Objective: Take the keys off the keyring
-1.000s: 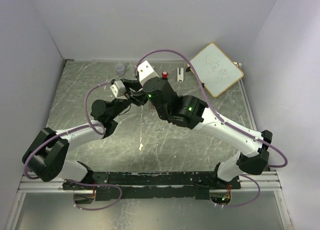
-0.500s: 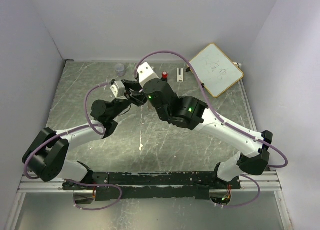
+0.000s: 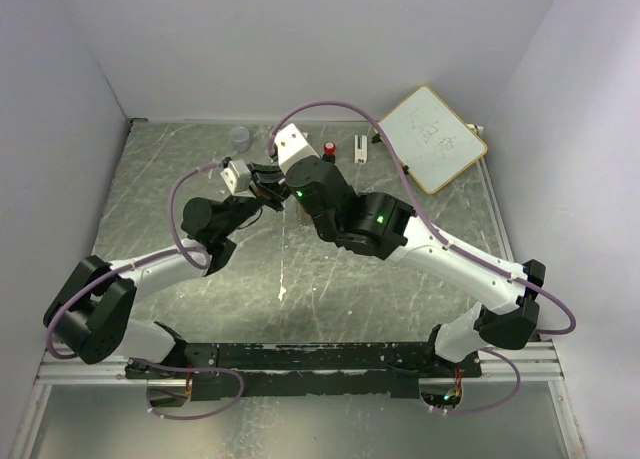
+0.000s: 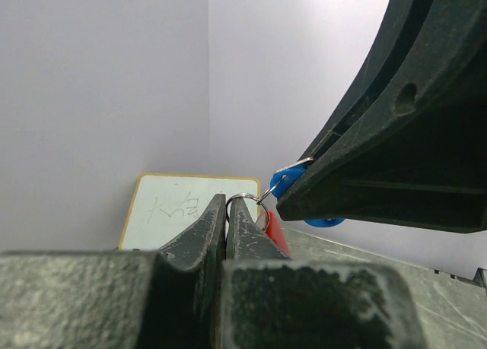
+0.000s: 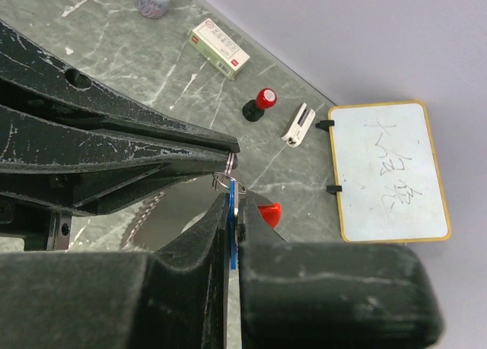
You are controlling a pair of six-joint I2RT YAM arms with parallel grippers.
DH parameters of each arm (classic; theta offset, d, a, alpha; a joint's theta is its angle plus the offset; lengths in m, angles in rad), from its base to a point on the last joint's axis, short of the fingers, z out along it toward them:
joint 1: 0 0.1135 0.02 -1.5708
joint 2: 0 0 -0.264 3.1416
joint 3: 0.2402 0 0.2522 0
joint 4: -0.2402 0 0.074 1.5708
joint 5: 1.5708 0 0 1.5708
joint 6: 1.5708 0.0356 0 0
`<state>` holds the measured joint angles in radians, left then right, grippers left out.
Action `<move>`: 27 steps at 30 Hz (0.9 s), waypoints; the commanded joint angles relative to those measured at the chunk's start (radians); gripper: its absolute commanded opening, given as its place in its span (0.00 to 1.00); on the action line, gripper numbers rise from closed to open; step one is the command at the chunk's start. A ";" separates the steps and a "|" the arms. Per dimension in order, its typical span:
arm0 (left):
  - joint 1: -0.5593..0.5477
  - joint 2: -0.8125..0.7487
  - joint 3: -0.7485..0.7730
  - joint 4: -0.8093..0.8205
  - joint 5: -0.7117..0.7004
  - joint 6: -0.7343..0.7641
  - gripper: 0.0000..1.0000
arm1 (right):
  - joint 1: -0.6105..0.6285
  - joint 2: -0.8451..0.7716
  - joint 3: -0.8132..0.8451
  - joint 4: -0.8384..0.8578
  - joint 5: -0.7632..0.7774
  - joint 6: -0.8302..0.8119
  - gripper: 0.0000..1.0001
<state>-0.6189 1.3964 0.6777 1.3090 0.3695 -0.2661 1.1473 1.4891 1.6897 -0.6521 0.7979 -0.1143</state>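
Observation:
In the left wrist view my left gripper [image 4: 227,201] is shut on the thin wire keyring [image 4: 245,196]. My right gripper [image 5: 232,193] is shut on the blue-headed key [image 5: 230,216], which hangs on the keyring [image 5: 224,179]. That blue head [image 4: 286,183] also shows beside the ring, under the right gripper's black body. A red piece [image 5: 268,213] hangs below the ring, and a grey jagged-edged thing lies on the table beneath. In the top view both grippers [image 3: 276,182] meet above the table's back middle.
A whiteboard [image 3: 432,137] lies at the back right. A red-and-black knob [image 5: 259,104], a white clip-like piece [image 5: 298,125], a small white box [image 5: 219,49] and a clear cup [image 3: 239,136] stand along the back of the table [image 3: 200,299].
My left gripper has shut on the keyring. Both grippers have stayed in place. The right gripper has kept its hold on the blue-headed key.

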 commanded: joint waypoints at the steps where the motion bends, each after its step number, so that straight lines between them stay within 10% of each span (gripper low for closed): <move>1: 0.004 -0.042 0.005 -0.037 -0.030 0.068 0.07 | 0.011 -0.037 0.003 0.031 0.038 -0.015 0.00; 27: 0.002 -0.034 -0.024 -0.181 -0.157 0.253 0.07 | 0.016 0.018 0.094 -0.013 0.073 -0.033 0.00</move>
<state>-0.6281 1.3537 0.6655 1.2430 0.3149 -0.0917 1.1530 1.5162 1.7138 -0.6685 0.8215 -0.1246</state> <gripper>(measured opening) 0.080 0.026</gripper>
